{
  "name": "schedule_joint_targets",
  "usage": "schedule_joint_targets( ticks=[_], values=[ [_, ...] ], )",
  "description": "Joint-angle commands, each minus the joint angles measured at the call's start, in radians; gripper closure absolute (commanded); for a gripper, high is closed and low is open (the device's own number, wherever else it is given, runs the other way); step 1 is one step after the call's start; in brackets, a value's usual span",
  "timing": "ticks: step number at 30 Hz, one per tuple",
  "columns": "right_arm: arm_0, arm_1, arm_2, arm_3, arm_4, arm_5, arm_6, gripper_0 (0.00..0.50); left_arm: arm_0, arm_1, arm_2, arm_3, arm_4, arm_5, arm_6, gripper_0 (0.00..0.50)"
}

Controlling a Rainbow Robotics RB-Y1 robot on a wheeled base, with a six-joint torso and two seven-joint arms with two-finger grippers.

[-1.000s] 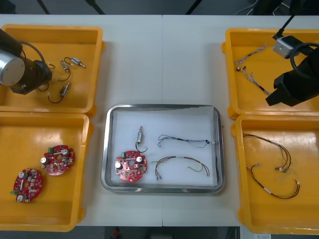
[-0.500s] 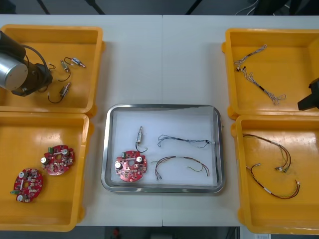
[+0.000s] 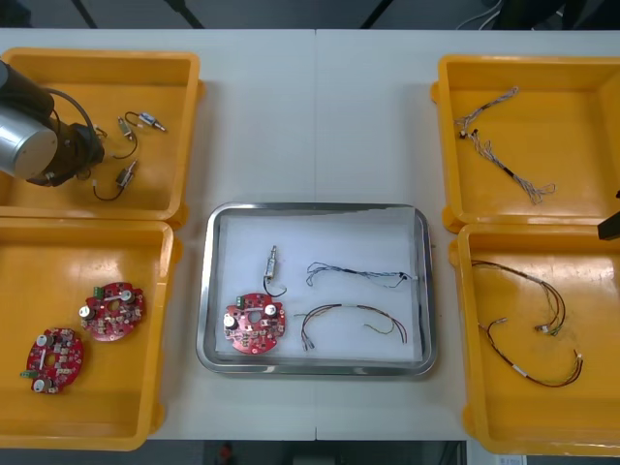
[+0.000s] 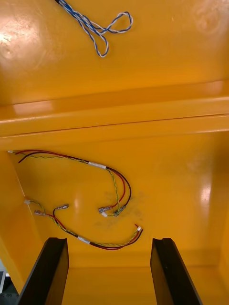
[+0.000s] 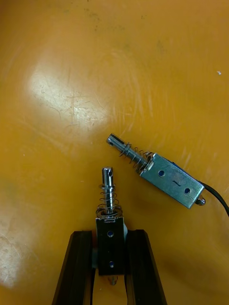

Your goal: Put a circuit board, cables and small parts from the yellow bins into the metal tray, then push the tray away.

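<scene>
Down in the far left yellow bin (image 3: 107,60), my left gripper (image 5: 109,237) is shut on a small metal part (image 5: 109,205), whose spring end sticks out past the fingertips. A second small metal part (image 5: 168,179) lies just beyond it, apart. In the front view the left gripper (image 3: 85,147) sits beside three more metal parts (image 3: 127,174). The metal tray (image 3: 315,207) holds a red circuit board (image 3: 254,323), a small metal part (image 3: 272,263), a blue and white cable (image 3: 360,275) and a red and yellow cable (image 3: 351,319). My right gripper (image 4: 109,250) stands open over red and yellow cables (image 4: 98,166).
Two more circuit boards (image 3: 111,311) lie in the near left bin (image 3: 87,231). The far right bin (image 3: 455,68) holds a blue and white cable (image 3: 504,145). The near right bin (image 3: 463,291) holds red and yellow cables (image 3: 528,325).
My left gripper has closed on the small metal part. The right arm has pulled away to the right edge of the front view.
</scene>
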Motion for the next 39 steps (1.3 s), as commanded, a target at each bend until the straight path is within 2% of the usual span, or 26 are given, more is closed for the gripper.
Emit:
schedule_joint_targets(
  ticks=[1, 5, 11, 19, 26, 35, 39],
  values=[
    [0.022, -0.048, -0.03, 0.002, 0.006, -0.022, -0.007, 0.0, -0.031, -0.004, -0.022, 0.005, -0.006, -0.009, -0.028, 0.5],
    [0.04, -0.048, -0.03, 0.002, 0.009, -0.042, -0.004, 0.0, -0.035, 0.004, -0.022, -0.005, -0.006, 0.0, -0.034, 0.5],
    [0.048, -0.05, -0.03, 0.002, 0.006, -0.047, 0.0, 0.0, -0.066, 0.041, 0.008, -0.058, 0.025, 0.13, -0.047, 0.5],
    [0.047, -0.048, -0.03, 0.002, 0.009, -0.048, 0.003, 0.0, -0.069, 0.07, 0.152, -0.153, 0.057, 0.336, -0.07, 0.5],
    [0.047, -0.048, -0.03, 0.002, 0.009, -0.048, 0.003, 0.0, -0.072, 0.088, 0.255, -0.213, 0.068, 0.448, -0.085, 0.5],
    [0.047, -0.048, -0.03, 0.002, 0.009, -0.048, 0.003, 0.0, -0.117, 0.101, 0.334, -0.271, 0.152, 0.627, -0.093, 0.5],
    [0.047, -0.048, -0.03, 0.002, 0.009, -0.048, 0.003, 0.0, -0.12, 0.101, 0.354, -0.305, 0.188, 0.673, -0.077, 0.5]
  ],
)
